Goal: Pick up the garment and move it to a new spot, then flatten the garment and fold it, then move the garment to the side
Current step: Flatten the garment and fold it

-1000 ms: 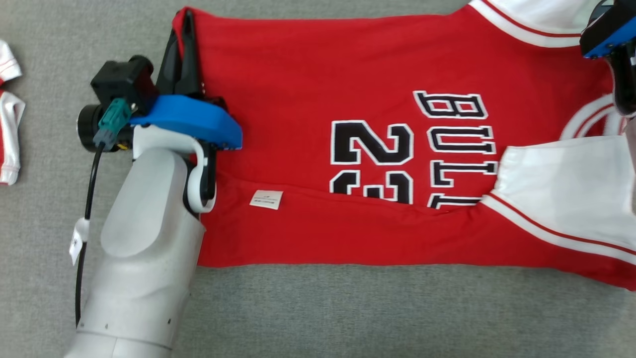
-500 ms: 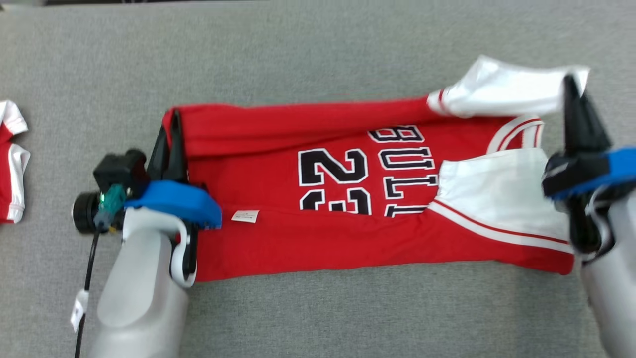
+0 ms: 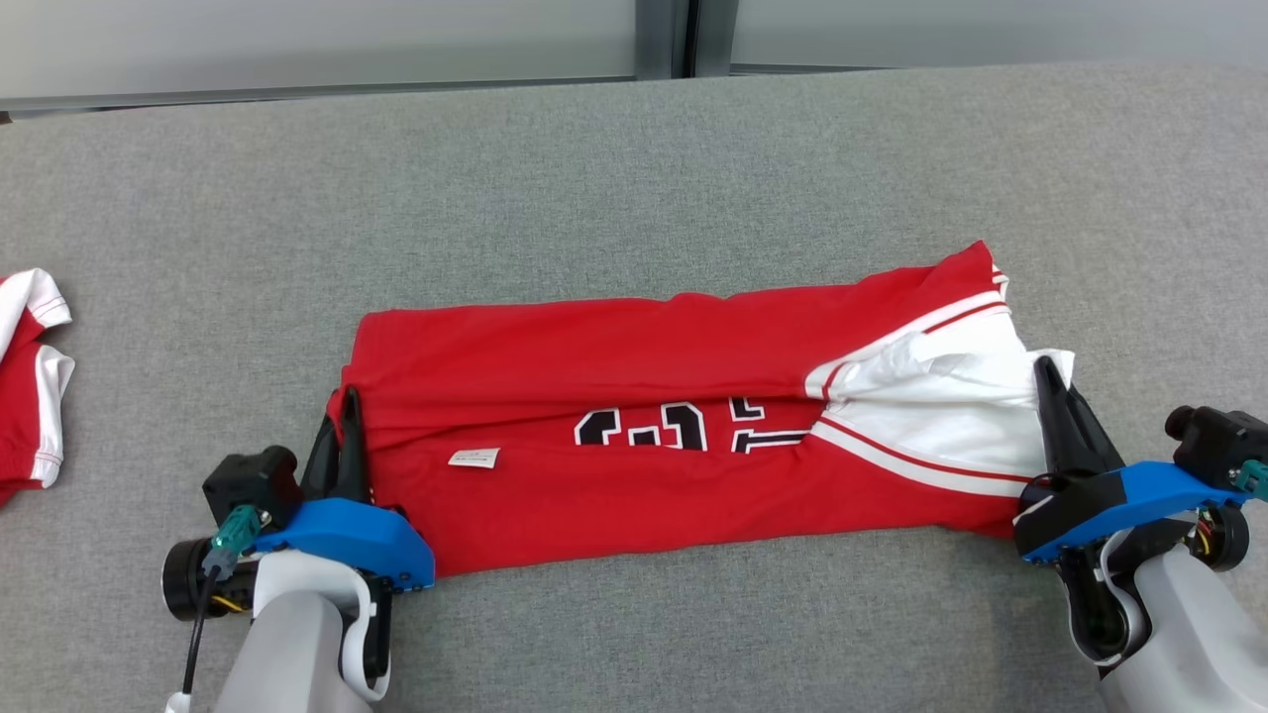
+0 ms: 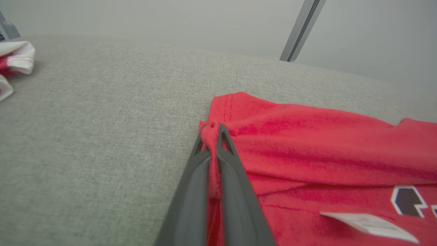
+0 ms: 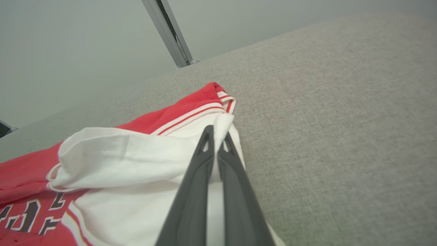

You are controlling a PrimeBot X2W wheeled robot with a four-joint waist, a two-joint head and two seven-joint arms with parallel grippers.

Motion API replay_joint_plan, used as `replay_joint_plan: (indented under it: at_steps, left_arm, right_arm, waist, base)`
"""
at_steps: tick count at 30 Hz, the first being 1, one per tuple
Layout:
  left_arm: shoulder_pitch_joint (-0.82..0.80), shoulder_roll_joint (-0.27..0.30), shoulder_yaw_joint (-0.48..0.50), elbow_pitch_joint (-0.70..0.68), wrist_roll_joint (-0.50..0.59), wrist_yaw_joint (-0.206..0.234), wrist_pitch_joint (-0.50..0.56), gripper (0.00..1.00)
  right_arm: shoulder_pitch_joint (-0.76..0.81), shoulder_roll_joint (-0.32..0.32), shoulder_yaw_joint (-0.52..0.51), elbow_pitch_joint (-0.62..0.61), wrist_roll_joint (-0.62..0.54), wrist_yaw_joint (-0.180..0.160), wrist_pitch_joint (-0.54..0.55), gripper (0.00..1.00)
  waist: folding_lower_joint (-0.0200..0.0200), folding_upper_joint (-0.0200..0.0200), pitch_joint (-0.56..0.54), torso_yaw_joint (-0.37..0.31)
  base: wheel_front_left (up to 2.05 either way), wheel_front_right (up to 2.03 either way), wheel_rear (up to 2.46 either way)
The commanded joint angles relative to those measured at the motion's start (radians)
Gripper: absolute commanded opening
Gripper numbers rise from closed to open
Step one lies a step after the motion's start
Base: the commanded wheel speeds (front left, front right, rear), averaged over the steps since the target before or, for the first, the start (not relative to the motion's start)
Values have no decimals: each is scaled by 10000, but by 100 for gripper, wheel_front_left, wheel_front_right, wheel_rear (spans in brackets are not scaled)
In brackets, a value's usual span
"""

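The red short-sleeved basketball jersey with white trim and black lettering [image 3: 614, 495] lies lengthwise across the middle of the grey fabric-covered bench [image 3: 634, 178], folded so that a red flap covers the upper half of the numerals, and a small white label [image 3: 474, 458] shows near its left end. The left hand [image 3: 347, 401] is clenched on the red hem corner at that end, and the right hand [image 3: 1043, 368] is clenched on the white fabric at the armhole end, both low over the bench. A second red-and-white garment [image 3: 28, 386] lies well apart at the bench's left edge.
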Motion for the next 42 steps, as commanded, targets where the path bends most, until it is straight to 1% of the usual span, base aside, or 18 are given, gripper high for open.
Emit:
replay_joint_plan:
  at_steps: [1,2,3,10,15,18,22,26,27,28,29,31,33,36,39,42]
  left_arm:
    - [76,4,15,-75,-50,83,-26,62]
    - [157,8,-5,-116,-107,140,-26,100]
    - [237,10,-20,-158,-140,209,-26,100]
    - [889,2,-192,-905,-458,652,-26,100]
    - [1181,4,-559,-1197,-648,804,-26,100]
    - [1241,1,-678,-1283,-780,862,-26,100]
    - [1270,-3,-772,-1357,-809,915,-26,100]
    - [1344,-5,-762,-1362,-872,933,-26,100]
    - [1372,-3,-764,-1365,-870,933,-26,100]
    - [1399,-3,-776,-1367,-872,929,-26,100]
    - [1423,-5,-794,-1361,-893,927,-26,100]
    - [1417,-5,-858,-1334,-922,902,-26,100]
    - [1381,-3,-892,-1323,-938,922,-26,100]
    - [1342,-4,-906,-1339,-920,943,-26,100]
    - [1252,-4,-973,-1356,-901,988,-26,100]
    - [1172,-4,-1001,-1330,-856,894,-26,100]
  right_arm:
    - [70,-36,-36,55,-44,-1,-55,18]
    - [29,3,-59,136,-46,-3,-55,58]
    - [-7,33,-85,214,-47,-3,-55,100]
    - [-281,11,-357,512,-405,-1,-54,100]
    - [-601,-68,-102,1602,-648,-1,63,100]
    - [-852,-263,-125,2399,-893,-1,115,100]
    - [-1177,-127,-126,3477,-1150,-1,382,100]
    - [-1222,379,233,3949,-960,14,687,100]
    - [-1211,490,360,3967,-832,14,793,89]
    - [-1194,577,534,3908,-738,17,819,21]
    - [-1167,616,679,3817,-618,23,814,0]
    - [-1100,576,928,3653,-354,22,770,0]
    - [-1115,348,969,3512,-151,-1,501,0]
    - [-1220,6,835,3374,10,-4,183,0]
    - [-1300,-166,659,3227,109,-4,7,0]
    - [-1300,-309,447,3018,186,-4,-45,0]
  waist:
    - [2,2,-28,13]
    - [2,2,-46,19]
    - [2,2,-69,32]
    - [2,2,-313,247]
    - [2,2,-395,559]
    - [2,2,-406,770]
    - [2,2,-414,954]
    - [2,2,-437,1016]
    - [2,2,-444,1013]
    - [2,2,-452,1005]
    - [2,2,-462,993]
    - [2,2,-474,939]
    - [2,2,-474,875]
    - [2,2,-455,733]
    - [2,2,-436,564]
    - [2,2,-372,393]
  base:
    - [0,0,0]
    - [0,0,0]
    - [0,0,0]
    - [0,0,0]
    - [0,0,0]
    - [0,0,0]
    - [0,0,0]
    - [0,0,0]
    - [0,0,0]
    - [0,0,0]
    - [0,0,0]
    - [0,0,0]
    - [0,0,0]
    - [0,0,0]
    - [0,0,0]
    - [0,0,0]
